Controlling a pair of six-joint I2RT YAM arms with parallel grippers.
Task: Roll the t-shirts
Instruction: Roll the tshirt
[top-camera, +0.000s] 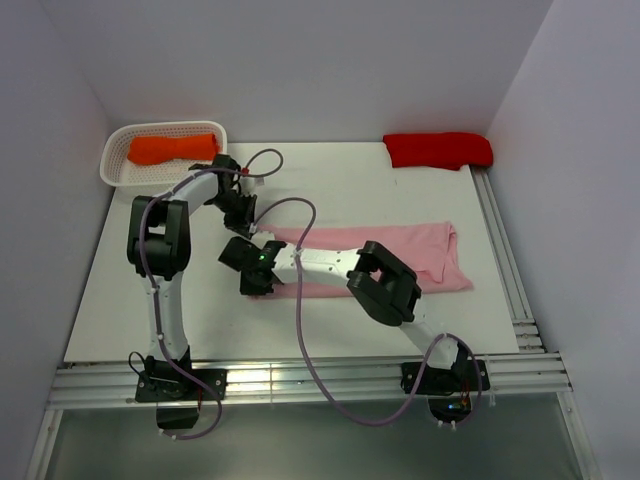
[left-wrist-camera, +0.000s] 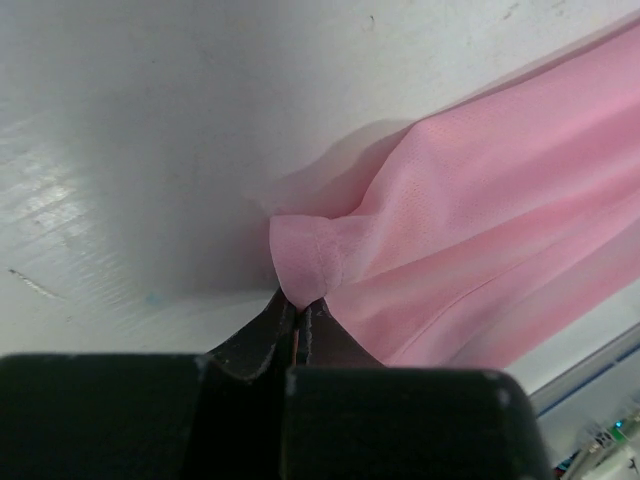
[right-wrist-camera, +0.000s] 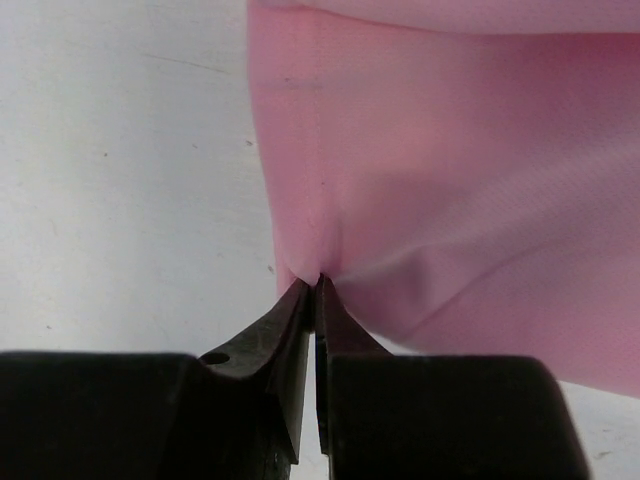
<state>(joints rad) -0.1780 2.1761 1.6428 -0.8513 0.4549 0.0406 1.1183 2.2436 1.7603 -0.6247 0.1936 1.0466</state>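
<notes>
At the far left, the orange t-shirt (top-camera: 172, 149) sits bunched in a white basket (top-camera: 112, 165). Our left jaws are clamped tight on a corner of the pink t-shirt (top-camera: 430, 250). Our right jaws pinch its edge close by. The pink t-shirt lies long across the tabletop (top-camera: 120, 310). The red t-shirt (top-camera: 438, 149) sits at the far right.

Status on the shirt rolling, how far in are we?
Done, it seems: the orange bundle sits in the white basket. In hand: the pink t-shirt lies as a long flat strip; the left tool and right tool each pinch its left end, no roll started. Left: rolling the pink one; whether the red bundle at the far right needs rolling is hard to tell.
</notes>
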